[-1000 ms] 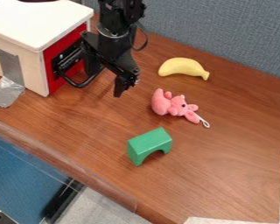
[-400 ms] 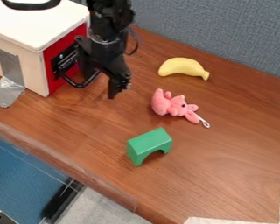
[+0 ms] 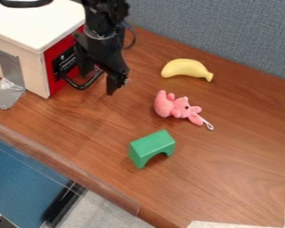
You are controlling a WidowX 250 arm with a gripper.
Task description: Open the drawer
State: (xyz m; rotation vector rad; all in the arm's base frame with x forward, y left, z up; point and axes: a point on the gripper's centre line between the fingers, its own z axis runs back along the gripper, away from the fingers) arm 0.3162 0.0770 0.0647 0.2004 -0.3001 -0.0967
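The tool (image 3: 98, 83) is hanging beside the handle (image 3: 81, 86), its fingers standing close together and gripping nothing, while the drawer (image 3: 63, 62) is sitting in the red-fronted box (image 3: 38, 24) at the upper left edge of the counter (image 3: 228, 156)

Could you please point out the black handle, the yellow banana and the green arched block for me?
Black handle (image 3: 80, 87): camera view, on the curved bar near its bend.
Yellow banana (image 3: 185, 67): camera view, on the middle of its body.
Green arched block (image 3: 152, 143): camera view, on its flat top.
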